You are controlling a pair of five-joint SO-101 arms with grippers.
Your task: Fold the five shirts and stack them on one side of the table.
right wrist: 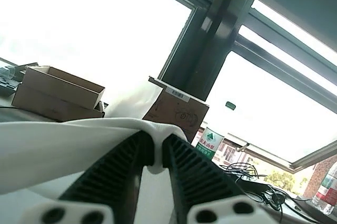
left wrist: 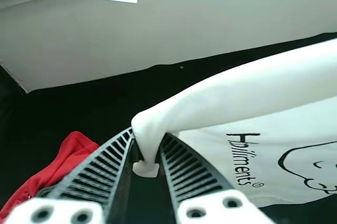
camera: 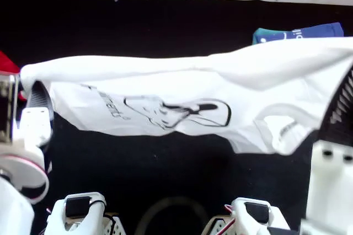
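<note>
A white shirt (camera: 165, 102) was pinched at one end by the left hand (left wrist: 147, 141) and at the other by the right hand (right wrist: 157, 145). It was thus held stretched above the black desk (camera: 165, 180), presumably for laying flat. Farther off, a blue shirt (camera: 298, 32) lay, seemingly folded.

White shirt (camera: 182, 89) (black line print) hangs stretched out; red shirt (camera: 6, 64) lies left, blue shirt (camera: 298, 32) far right.

The lifted white shirt (camera: 165, 89) hides most of the blue shirt (camera: 298, 32) at the far right, and the picture's left edge cuts off the red shirt (camera: 5, 64).
</note>
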